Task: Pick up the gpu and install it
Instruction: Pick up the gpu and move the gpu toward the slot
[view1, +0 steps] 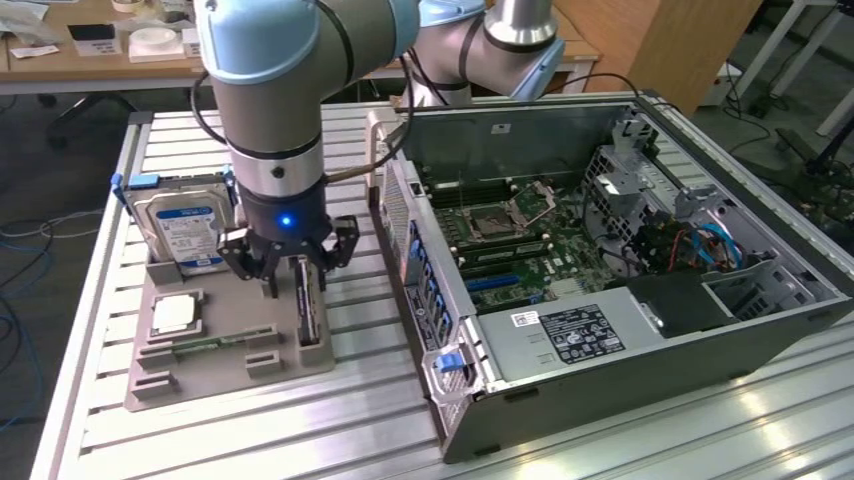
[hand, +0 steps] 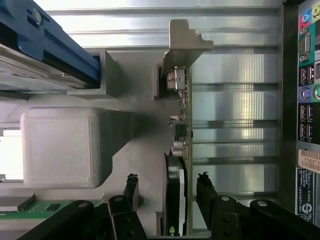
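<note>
— Where is the gpu (view1: 308, 305) being kept?
— It is being held on edge in a slot of the grey tray (view1: 187, 385). The tray is on the slatted table (view1: 667, 440), at the exterior view's left of the open computer case (view1: 667, 355) and near its rear panel.
— And how is it being placed relative to the gripper (view1: 296, 272)?
— Directly beneath. In the wrist view the gpu (hand: 179, 130) is being straddled by the gripper (hand: 167, 181), with one finger being shown on each side of the card, apart from it.
— So nothing is being grasped?
— Nothing; the jaws are being held spread wide.
— How is the long axis being laid?
— Near to far, in line with the gap between the fingers. The metal bracket (hand: 186, 42) is being pointed to the far end, the hard drive's (view1: 187, 225) end of the tray.
</note>
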